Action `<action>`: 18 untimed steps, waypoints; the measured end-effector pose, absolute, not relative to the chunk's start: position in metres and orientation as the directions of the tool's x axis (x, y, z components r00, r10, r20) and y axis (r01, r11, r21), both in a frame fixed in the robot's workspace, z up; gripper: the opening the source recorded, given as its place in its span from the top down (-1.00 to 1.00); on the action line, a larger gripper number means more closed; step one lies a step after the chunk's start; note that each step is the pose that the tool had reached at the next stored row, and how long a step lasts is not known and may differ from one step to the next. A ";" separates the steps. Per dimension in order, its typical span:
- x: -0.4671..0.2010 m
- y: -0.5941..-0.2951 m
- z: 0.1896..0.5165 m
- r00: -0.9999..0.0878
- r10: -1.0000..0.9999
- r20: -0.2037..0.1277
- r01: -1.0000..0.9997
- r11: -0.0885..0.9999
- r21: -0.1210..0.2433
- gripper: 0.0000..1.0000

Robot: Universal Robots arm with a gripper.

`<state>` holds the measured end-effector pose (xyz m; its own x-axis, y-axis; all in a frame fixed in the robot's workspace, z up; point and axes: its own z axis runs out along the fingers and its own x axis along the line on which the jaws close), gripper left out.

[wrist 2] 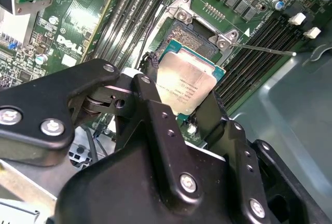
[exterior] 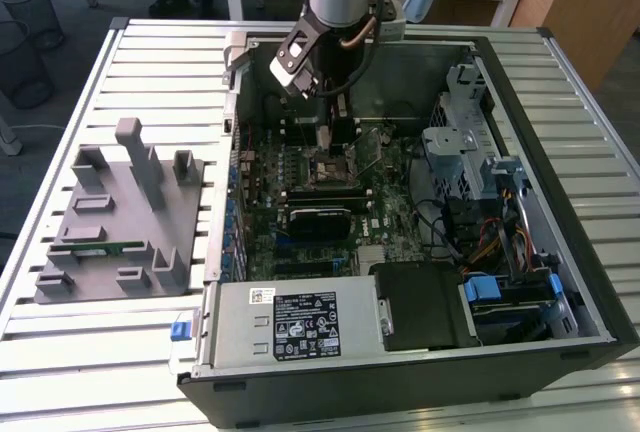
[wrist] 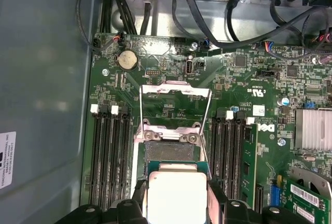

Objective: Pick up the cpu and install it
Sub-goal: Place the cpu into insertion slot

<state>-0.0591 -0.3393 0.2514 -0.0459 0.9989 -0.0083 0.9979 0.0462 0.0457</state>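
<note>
The cpu, a flat square chip with a pale silver top and a thin green rim, is held by two opposite edges between the black fingers of my gripper. It hangs just over the open socket on the green motherboard, partly covering it and slightly tilted. The socket's metal load frame is swung open. In the exterior view my gripper reaches down into the computer case, right above the socket.
Black memory slots flank the socket on both sides. The open case holds cables, a drive cage and a power supply. A grey fixture tray with a green memory stick lies at the exterior view's left.
</note>
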 end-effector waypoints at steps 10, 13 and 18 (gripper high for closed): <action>-0.059 -0.339 0.242 -0.046 0.999 -0.008 0.998 0.046 0.046 -0.08; -0.059 -0.338 0.241 -0.046 0.999 -0.009 0.998 0.046 0.046 -0.08; -0.058 -0.336 0.236 -0.046 0.999 -0.009 0.998 0.046 0.046 -0.08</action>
